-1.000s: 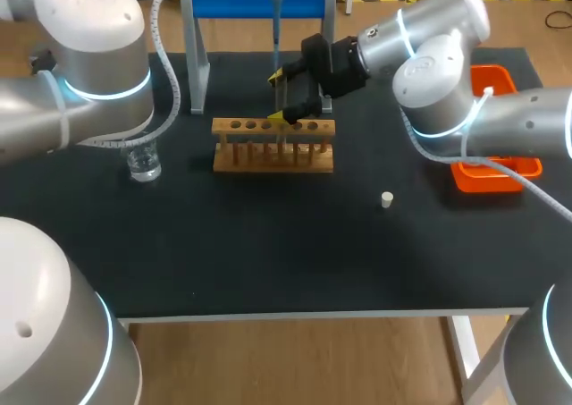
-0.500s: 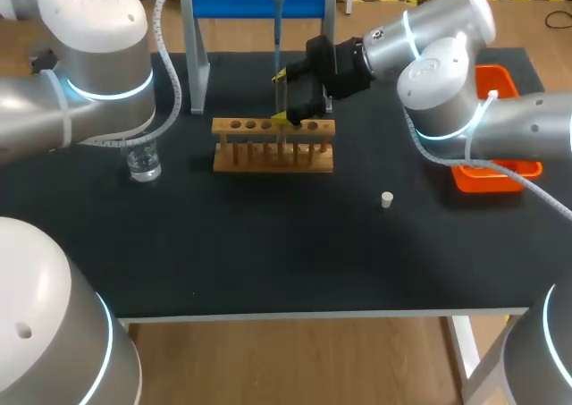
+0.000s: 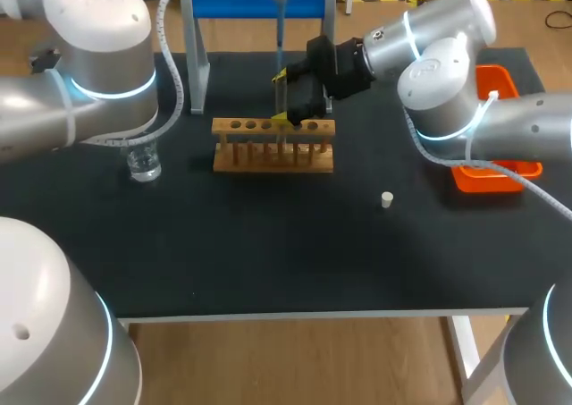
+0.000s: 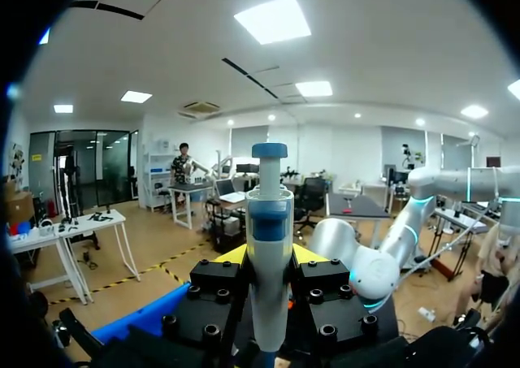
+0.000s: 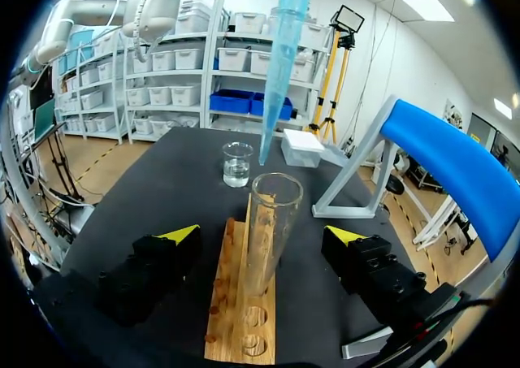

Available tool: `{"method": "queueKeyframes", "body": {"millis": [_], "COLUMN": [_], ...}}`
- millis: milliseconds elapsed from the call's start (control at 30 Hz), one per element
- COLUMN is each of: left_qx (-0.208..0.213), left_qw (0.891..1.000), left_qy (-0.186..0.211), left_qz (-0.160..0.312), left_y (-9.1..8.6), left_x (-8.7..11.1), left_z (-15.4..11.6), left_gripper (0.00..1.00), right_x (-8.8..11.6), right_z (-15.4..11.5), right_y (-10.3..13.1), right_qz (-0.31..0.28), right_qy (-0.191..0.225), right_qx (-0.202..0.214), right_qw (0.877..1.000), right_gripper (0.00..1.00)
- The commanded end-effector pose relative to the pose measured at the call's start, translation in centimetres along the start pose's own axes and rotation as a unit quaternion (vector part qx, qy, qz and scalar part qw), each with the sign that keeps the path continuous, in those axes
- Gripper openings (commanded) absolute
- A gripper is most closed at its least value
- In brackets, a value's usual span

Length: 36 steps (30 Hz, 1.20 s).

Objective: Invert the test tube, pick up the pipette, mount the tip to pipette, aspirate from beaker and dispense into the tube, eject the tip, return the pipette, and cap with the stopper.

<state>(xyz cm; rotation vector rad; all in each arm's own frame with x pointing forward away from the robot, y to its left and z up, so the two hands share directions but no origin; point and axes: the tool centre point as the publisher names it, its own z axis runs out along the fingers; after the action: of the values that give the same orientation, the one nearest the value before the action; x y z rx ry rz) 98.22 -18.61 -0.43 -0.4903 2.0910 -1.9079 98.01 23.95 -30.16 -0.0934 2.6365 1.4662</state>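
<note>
The left gripper [image 4: 268, 256] clamps the pipette [image 4: 269, 214], the right gripper [image 5: 262, 236] stands wide around the test tube [image 5: 266, 230], and the tip [image 5: 280, 67], apparently off-centre over the mouth, risks spilling.

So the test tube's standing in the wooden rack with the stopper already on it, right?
Not quite: the test tube stands in the wooden rack, but the stopper lies on the table, apart from it, as the head view shows.

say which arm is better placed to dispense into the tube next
Left. The left fingers are shut on the pipette, and its blue tip hangs just above the open mouth of the test tube in the rack. The right fingers stand open on either side of the tube.
</note>
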Motion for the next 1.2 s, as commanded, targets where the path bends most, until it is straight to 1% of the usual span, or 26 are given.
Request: {"method": "queueKeyframes", "body": {"millis": [33, 700, 867, 1200], "left_qx": [0.006, 0.011, 0.010, 0.014], "left_qw": [1.000, 1.000, 1.000, 1.000], "left_qy": [0.005, 0.008, 0.006, 0.006], "left_qz": [0.000, -0.007, 0.000, -0.003], "left_y": [0.2, 1.3, 1.7, 2.3], "left_x": [-0.3, -0.8, -0.8, -1.0], "left_z": [0.3, 0.6, 0.6, 0.4], "left_gripper": [0.00, 0.00, 0.00, 0.00], "right_x": [0.0, 0.0, 0.0, 0.0], "right_z": [-0.1, -0.1, -0.1, -0.1], "right_y": [0.0, 0.0, 0.0, 0.0], "right_qz": [0.000, 0.000, 0.000, 0.000], "right_qy": [0.001, 0.001, 0.001, 0.001], "right_qx": [0.001, 0.001, 0.001, 0.001], "right_qw": [1.000, 1.000, 1.000, 1.000], "right_gripper": [1.00, 1.00, 1.00, 1.00]}}
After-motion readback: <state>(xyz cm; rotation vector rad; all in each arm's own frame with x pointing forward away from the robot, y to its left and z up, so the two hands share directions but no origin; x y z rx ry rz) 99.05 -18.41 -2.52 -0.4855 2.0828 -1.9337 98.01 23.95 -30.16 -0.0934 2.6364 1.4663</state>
